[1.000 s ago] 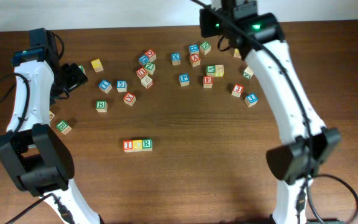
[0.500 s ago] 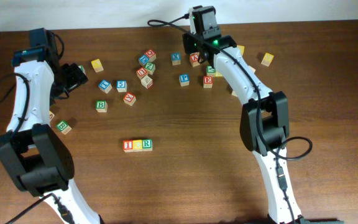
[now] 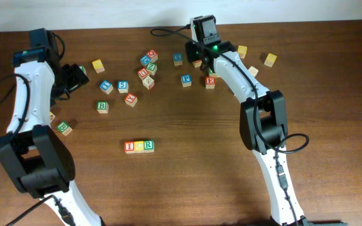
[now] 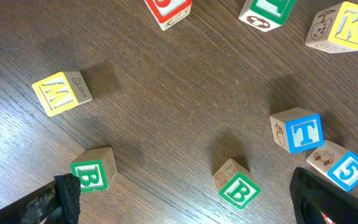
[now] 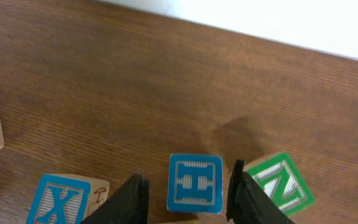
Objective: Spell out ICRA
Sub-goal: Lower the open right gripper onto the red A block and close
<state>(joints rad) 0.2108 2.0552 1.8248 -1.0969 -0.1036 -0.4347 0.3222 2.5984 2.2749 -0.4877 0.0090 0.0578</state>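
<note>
Up-table from the three-cube row and off to its right, the right gripper hangs low over the loose scatter. Its fingers are apart on either side of a blue "H" cube and closed on nothing. A green "N" cube sits just beside the "H", and a blue "X" cube lies on its other side.

The row lies near the middle of the wooden table, long axis running side to side: red "I" cube, yellow-faced cube, green "R" cube, all touching. Its open end, just right of the "R", is where the last letter belongs. The red "A" cube cannot be read in any view; it may sit under the right wrist.

Left of the row and farther back, the left gripper hovers with fingers spread wide near a green "B" cube, holding nothing. The right arm looks nearer the far scatter. Any cube it lifts there must travel back toward the robot and leftward to reach the row's vacant end.
</note>
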